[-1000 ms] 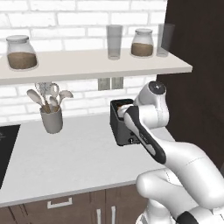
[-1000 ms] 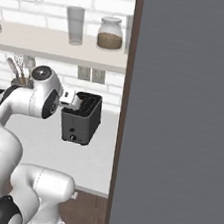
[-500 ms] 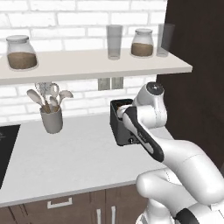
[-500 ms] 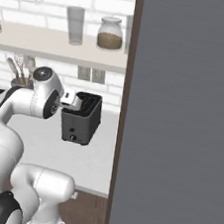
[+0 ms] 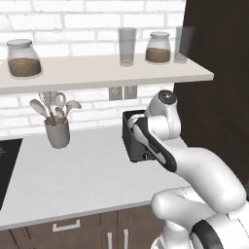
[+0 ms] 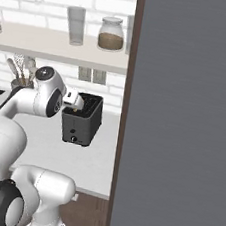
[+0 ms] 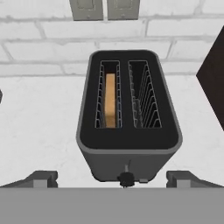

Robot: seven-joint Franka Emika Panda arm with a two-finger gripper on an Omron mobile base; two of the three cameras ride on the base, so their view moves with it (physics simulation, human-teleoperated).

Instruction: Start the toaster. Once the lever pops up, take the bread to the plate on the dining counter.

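1. Toaster (image 7: 128,131) is sitting on the grey-white worktop (image 5: 73,180) against the white brick wall (image 7: 52,39): a small, dark grey box with two slots on top and one small round knob (image 7: 126,178) low on its front face.
2. One slice of bread (image 7: 110,99), thin and tan, is standing upright in the left slot as the hand view shows it; the other slot is showing just its wire guides.
3. The gripper (image 7: 111,179) is hovering above the front of the toaster with its two fingertips (image 7: 41,178) spread wide, gripping nothing and reaching apart past the toaster's width.
4. In the left base view the white arm (image 5: 160,146) is crossing in front of the toaster and hiding much of it.
5. Two wall outlets (image 5: 122,92) are showing behind the toaster.
6. A shelf (image 5: 97,73) above is carrying two jars and two glasses, counted in the left base view.
7. One grey utensil holder (image 5: 57,132) with spoons is standing well to the left.
8. A tall dark panel (image 6: 184,119) is rising just to the right.
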